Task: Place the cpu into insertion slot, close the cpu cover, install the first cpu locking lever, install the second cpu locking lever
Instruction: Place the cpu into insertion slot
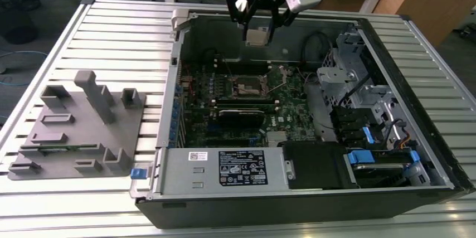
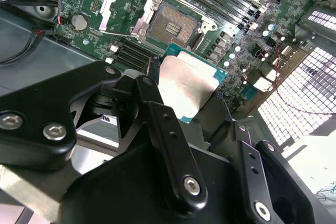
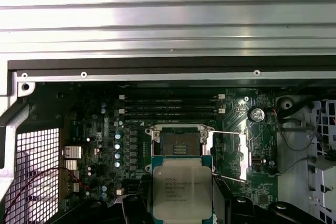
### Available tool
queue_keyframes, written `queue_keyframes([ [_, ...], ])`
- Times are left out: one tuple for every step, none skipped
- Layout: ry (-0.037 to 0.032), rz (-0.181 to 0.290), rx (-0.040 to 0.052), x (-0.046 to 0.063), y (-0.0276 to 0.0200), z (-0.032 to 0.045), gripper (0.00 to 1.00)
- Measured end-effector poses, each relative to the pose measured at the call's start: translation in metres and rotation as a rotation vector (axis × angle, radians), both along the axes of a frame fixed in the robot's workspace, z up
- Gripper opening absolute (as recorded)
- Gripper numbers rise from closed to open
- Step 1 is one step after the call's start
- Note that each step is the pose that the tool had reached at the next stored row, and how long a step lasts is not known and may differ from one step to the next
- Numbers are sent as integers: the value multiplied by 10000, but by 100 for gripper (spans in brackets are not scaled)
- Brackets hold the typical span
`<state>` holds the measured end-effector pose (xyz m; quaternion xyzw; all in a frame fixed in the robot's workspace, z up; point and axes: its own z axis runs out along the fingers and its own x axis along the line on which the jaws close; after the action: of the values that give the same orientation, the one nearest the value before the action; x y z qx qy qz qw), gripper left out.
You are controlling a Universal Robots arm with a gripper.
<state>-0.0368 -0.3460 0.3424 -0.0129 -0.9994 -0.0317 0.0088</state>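
- Exterior view: The end effector [image 1: 258,29] is held above the far part of the open case [image 1: 297,213], which lies on the slatted counter [image 1: 111,37]. It is clamped on the cpu [image 1: 257,37], which hangs clear of the board [image 1: 286,121]. The slot [image 1: 249,86] lies below it, nearer the camera, well apart from the cpu. A grey fixture [image 1: 82,126] stands on the counter at the exterior view's left.
- Second wrist view: The cpu [image 2: 186,85] is gripped by two opposite edges in the end effector [image 2: 186,93], with its silver top in plain sight. The slot [image 2: 173,24] is seen beyond it, uncovered, with its dark centre exposed. The cover [image 2: 122,4] is swung open to one side of the slot.
- First wrist view: The cpu [image 3: 182,187] is held flat in the end effector [image 3: 182,205], just short of the slot [image 3: 181,141] and roughly in line with it. The cover [image 3: 231,153] lies folded back beside the slot, and thin wire levers [image 3: 227,132] are seen across it.
- Handling, as judged: The cpu is taken to be light, stiff and flat, so little clamping force should be needed. Its smooth metal top is likely to be slippery. The underside and the contacts in the slot are presumed fragile. The hold is best kept on the opposite edges of the green carrier, as at present, and the faces are best left untouched.
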Motion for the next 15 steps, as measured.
queue_keyframes([
  [0,-1,-9,0,0,-4,54],
  [0,0,-16,0,0,-8,54],
  [-1,0,-22,0,0,-12,54],
  [0,0,-27,0,0,-15,54],
  [0,0,-33,0,0,-17,54],
  [0,0,-37,0,0,-19,54],
  [0,0,-43,0,0,-21,54],
  [0,0,-47,0,0,-23,54],
  [0,-1,-51,0,0,-25,54],
  [0,0,-56,0,0,-26,54],
  [0,0,-61,0,0,-28,54],
  [0,-1,-65,0,0,-29,54],
  [0,-1,-70,0,0,-30,54],
  [0,0,-73,0,0,-31,54],
  [-1,0,-77,0,0,-32,54],
])
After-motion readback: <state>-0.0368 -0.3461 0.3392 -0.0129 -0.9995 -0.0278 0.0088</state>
